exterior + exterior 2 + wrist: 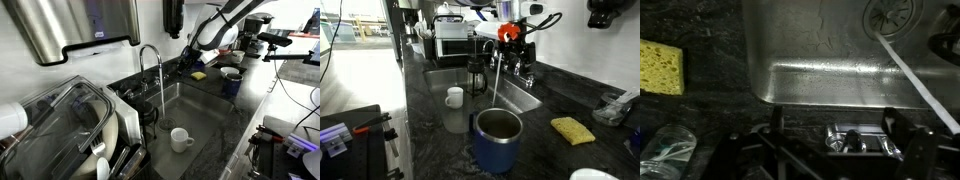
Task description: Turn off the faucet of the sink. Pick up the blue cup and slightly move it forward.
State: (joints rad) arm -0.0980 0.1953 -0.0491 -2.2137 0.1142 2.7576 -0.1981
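Note:
The chrome faucet (150,58) arches over the steel sink (205,120), and a thin stream of water (497,85) runs from it. My gripper (516,42) hangs open just above the faucet's base. In the wrist view the faucet handle (840,138) lies between my two open fingers (834,118), with nothing held. The water stream (910,75) crosses the sink basin (820,40). The blue cup (497,140) stands upright and empty on the dark counter. It also shows in an exterior view (231,78) beyond the sink.
A white cup (180,139) stands in the sink (454,97). A yellow sponge (573,130) lies near the blue cup (660,65). A French press (477,72) stands in the sink. A dish rack with plates (80,125) sits beside the faucet.

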